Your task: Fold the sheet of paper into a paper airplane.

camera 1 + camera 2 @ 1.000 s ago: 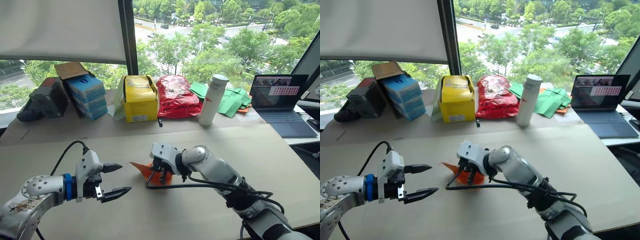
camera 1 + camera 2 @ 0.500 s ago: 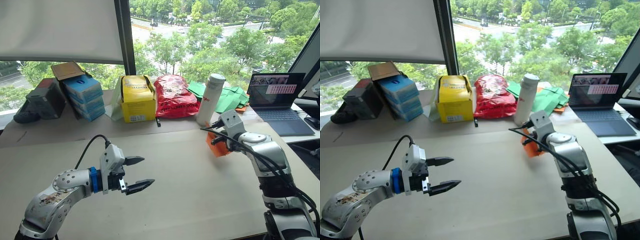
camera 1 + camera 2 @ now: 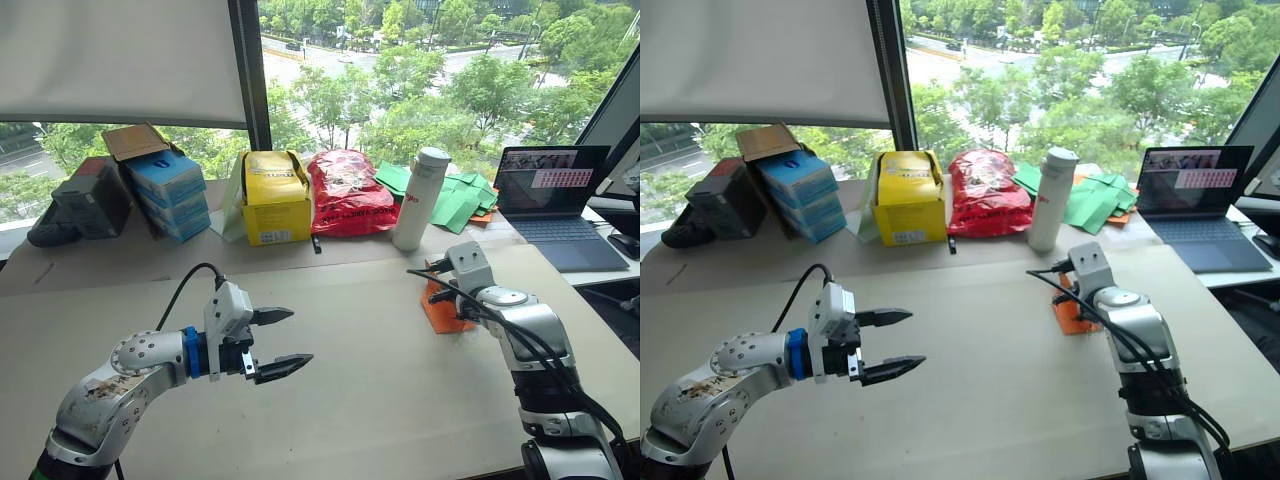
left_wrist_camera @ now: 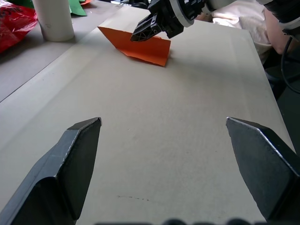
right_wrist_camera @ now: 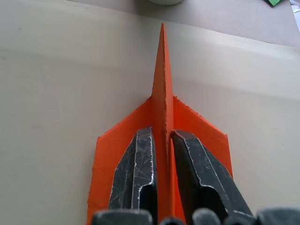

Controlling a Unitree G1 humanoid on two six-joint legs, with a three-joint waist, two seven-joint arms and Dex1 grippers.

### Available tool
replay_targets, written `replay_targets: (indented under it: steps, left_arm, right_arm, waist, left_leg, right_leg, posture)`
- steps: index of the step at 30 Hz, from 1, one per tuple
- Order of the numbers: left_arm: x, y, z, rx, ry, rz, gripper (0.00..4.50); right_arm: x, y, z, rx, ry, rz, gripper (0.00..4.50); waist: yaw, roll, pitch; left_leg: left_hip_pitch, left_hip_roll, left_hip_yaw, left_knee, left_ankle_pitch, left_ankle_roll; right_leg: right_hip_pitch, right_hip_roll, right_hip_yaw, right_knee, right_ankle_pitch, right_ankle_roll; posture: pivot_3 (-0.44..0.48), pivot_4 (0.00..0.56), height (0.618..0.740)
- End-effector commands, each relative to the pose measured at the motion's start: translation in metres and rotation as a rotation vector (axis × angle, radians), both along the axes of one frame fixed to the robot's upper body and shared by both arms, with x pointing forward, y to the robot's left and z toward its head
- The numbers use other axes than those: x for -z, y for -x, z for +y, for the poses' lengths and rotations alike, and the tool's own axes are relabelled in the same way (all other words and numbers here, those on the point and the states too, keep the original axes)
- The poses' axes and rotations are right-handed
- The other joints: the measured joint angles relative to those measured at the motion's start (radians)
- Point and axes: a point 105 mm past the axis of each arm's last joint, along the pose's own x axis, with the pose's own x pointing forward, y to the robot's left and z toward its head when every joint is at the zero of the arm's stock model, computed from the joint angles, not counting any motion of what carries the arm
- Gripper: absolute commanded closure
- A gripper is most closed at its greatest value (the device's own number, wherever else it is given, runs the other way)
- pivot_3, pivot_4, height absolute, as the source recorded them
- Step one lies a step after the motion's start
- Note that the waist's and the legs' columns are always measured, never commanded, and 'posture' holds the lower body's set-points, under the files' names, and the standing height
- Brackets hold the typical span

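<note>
Fingers of my left gripper hang spread and idle well left of the white bottle, while just right of it my right gripper, opening around the paper airplane, has lowered the finished wedge onto the table.

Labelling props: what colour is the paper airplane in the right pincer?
Bright orange paper airplane, clearest in the right wrist view, between the right pincer's opening fingers.

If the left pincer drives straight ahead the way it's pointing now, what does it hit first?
Probably the orange paper airplane in the right pincer. The left pincer is open over bare table, with the right pincer also in line, though depth is hard to judge.
</note>
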Motion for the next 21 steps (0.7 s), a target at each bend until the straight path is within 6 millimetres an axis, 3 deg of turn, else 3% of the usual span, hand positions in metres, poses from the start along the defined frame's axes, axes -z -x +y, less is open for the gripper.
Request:
replay_targets:
  steps: [1, 7, 10, 15, 18, 21]
  left_arm:
    - [-0.008, 0.002, -0.001, 0.019, 0.004, -0.035, 0.00]
    - [-0.008, 0.002, 0.002, 0.010, 0.001, -0.038, 0.00]
    - [-0.008, 0.001, 0.006, -0.016, 0.002, -0.040, 0.00]
    - [-0.005, -0.022, 0.037, -0.237, 0.010, -0.116, 0.00]
    - [-0.006, -0.037, 0.060, -0.439, 0.086, -0.163, 0.00]
    - [0.013, -0.043, 0.086, -0.643, 0.083, -0.146, 0.00]
  right_arm:
    - [-0.028, 0.000, -0.001, -0.002, -0.010, -0.100, 2.25]
    - [-0.060, 0.000, 0.010, -0.066, -0.045, -0.199, 0.16]
    - [-0.075, 0.001, 0.023, -0.137, -0.101, -0.258, 0.07]
    - [-0.087, 0.026, 0.078, -0.504, -0.177, -0.400, 0.07]
    - [-0.068, 0.040, 0.094, -0.619, -0.149, -0.437, 0.07]
    - [-0.034, 0.052, 0.107, -0.681, -0.171, -0.414, 0.07]
  waist:
    - [0.000, 0.000, 0.000]
    - [-0.001, 0.000, 0.000]
    - [-0.001, 0.000, 0.000]
    - [0.000, 0.000, 0.000]
    - [0.002, 0.000, 0.000]
    - [0.002, 0.000, 0.000]
  left_leg:
    - [0.000, 0.000, 0.000, 0.000, 0.000, 0.000]
    - [0.000, 0.000, 0.000, 0.000, 0.000, 0.000]
    - [0.000, 0.000, 0.000, 0.000, 0.000, 0.000]
    - [0.001, 0.000, 0.000, 0.000, 0.000, 0.000]
    - [0.002, 0.000, 0.000, 0.000, 0.000, 0.000]
    - [0.002, 0.000, 0.000, 0.000, -0.001, 0.001]
  right_leg:
    - [0.000, 0.000, 0.000, 0.000, 0.000, 0.000]
    - [0.000, 0.000, 0.000, 0.000, 0.000, 0.000]
    - [0.000, 0.000, 0.000, 0.000, 0.000, 0.000]
    - [0.000, 0.000, 0.000, 0.000, 0.000, 0.000]
    - [0.002, 0.000, 0.000, -0.001, 0.000, 0.000]
    - [0.002, 0.000, 0.000, 0.000, 0.000, 0.000]
  posture:
    - [0.000, 0.150, 0.740]
    - [0.000, 0.150, 0.740]
    - [0.000, 0.150, 0.740]
    - [0.000, 0.150, 0.740]
    - [0.000, 0.150, 0.740]
    - [0.000, 0.150, 0.740]
